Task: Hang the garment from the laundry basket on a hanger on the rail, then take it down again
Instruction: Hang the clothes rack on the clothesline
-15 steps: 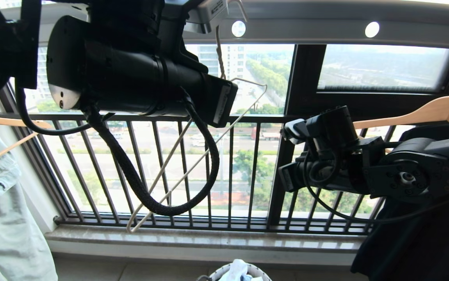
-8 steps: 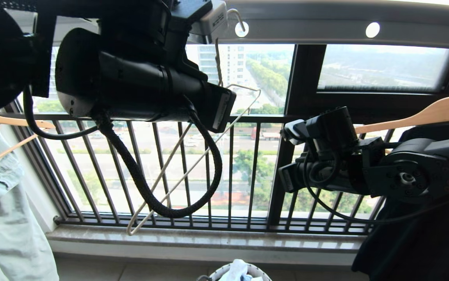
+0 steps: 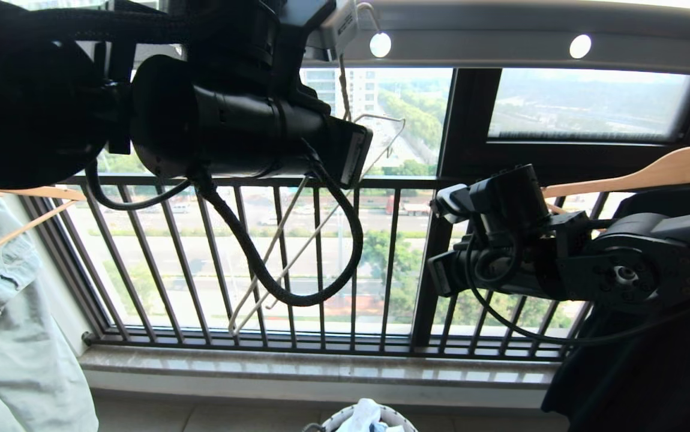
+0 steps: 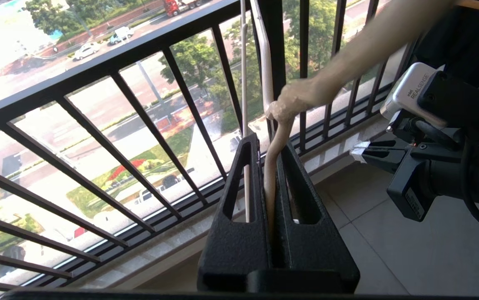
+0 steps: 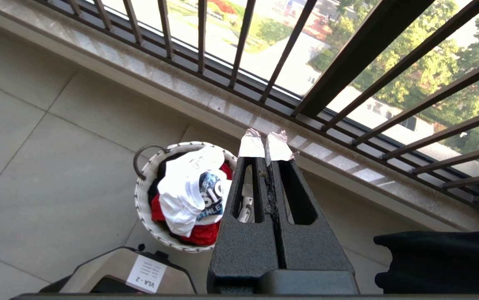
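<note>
While the left gripper (image 4: 275, 143) is raised close under the rail (image 3: 501, 45), its fingers (image 4: 302, 196) are pressed together on the twisted neck of the hanger (image 4: 273, 166), the wire running up between them.

Hanger: cream-white wire, bare, tilted steeply; in the head view its hook lies beside a round hole in the rail and its lower end (image 3: 234, 327) hangs down in front of the black barred window railing (image 3: 381, 264).

Rail: grey metal bar with round holes, running across the top of the head view.

Right gripper (image 5: 265, 146): held level to the right, apart from the hanger, fingers (image 5: 251, 146) closed against each other, white-taped tips, holding nothing.

Garment (image 5: 189, 187): white T-shirt with dark blue print, crumpled on top of the load in the laundry basket (image 5: 141, 196).

Laundry basket: round, white, woven, on the tiled floor (image 5: 56, 166) below the window sill (image 3: 321, 366); red cloth (image 5: 200, 235) lies under the T-shirt.

Other items: wooden hanger (image 3: 669, 171) at right with a black shirt (image 3: 651, 372) below it; pale garment (image 3: 15, 336) on a wooden hanger at left.
</note>
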### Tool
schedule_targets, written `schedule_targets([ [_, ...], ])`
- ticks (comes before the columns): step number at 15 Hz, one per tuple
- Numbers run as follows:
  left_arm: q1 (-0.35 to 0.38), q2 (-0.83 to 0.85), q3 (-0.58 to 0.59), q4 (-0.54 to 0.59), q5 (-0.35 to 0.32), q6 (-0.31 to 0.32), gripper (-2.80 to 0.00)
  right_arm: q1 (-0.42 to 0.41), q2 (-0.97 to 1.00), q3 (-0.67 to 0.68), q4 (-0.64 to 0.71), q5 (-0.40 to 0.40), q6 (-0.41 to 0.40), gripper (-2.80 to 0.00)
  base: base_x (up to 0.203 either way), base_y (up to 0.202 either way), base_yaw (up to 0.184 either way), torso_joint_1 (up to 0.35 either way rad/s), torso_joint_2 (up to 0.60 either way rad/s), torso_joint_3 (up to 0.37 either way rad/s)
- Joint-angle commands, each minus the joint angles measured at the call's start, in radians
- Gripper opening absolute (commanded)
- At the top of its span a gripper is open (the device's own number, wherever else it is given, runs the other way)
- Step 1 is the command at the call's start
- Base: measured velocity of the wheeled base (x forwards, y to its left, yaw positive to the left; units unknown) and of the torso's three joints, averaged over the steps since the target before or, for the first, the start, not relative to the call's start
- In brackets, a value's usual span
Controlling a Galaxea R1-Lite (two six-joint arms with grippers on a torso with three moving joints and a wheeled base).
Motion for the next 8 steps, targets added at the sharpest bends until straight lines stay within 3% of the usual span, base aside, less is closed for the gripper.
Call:
schedule_targets([
  [1,0.000,0.024,-0.001,0.001,0.002,0.002,-2.80,0.000,0.002,0.000,-0.001,-0.001,0.000,-2.80,0.000,0.000,0.000,0.000,0.00,0.000],
  [8,0.005,0.060,-0.057,0.000,0.002,0.032,-2.80,0.000,-0.002,0.000,-0.001,-0.001,-0.005,-2.80,0.000,0.000,0.000,0.000,0.00,0.000],
])
